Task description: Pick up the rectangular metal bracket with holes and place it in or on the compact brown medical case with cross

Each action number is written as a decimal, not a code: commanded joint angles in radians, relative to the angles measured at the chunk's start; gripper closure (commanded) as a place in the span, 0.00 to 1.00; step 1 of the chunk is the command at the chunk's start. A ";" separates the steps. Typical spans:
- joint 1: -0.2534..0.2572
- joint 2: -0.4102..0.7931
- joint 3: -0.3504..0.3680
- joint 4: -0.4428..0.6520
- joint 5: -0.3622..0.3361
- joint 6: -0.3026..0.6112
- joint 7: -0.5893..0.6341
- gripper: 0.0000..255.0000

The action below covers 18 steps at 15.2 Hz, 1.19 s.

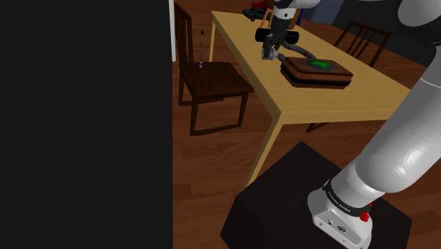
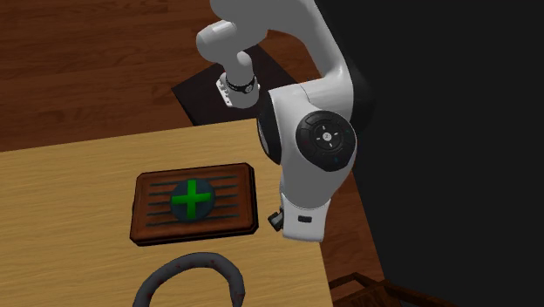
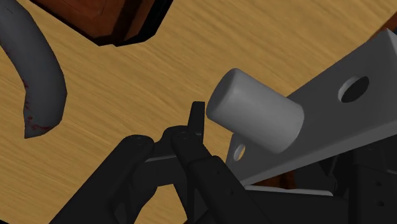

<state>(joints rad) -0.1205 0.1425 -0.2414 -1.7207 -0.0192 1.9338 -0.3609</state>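
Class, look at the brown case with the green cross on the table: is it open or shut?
Shut: the brown case lies flat, lid down, green cross facing up.

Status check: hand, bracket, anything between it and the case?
Hand empty, beside grey bracket. Brown case with green cross close by, not yet reached. Grey curved tube lies beside the case, apart from it.

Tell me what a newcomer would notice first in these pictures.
The brown case with its bright green cross, lying flat on the wooden table, draws the eye first. Next comes the grey bracket with holes, looming close before the wrist camera, and the curved grey tube beside the case.
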 commanded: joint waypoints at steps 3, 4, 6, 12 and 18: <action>-0.001 -0.003 -0.001 0.049 0.000 -0.053 -0.003 1.00; -0.001 -0.004 -0.001 0.062 0.000 -0.066 -0.003 1.00; -0.001 -0.004 -0.001 0.089 0.000 -0.093 -0.004 1.00; -0.003 0.003 -0.002 0.178 0.002 -0.176 -0.008 1.00; -0.006 0.019 -0.003 0.281 0.007 -0.263 -0.014 1.00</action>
<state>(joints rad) -0.1261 0.1594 -0.2444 -1.4568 -0.0131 1.6867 -0.3740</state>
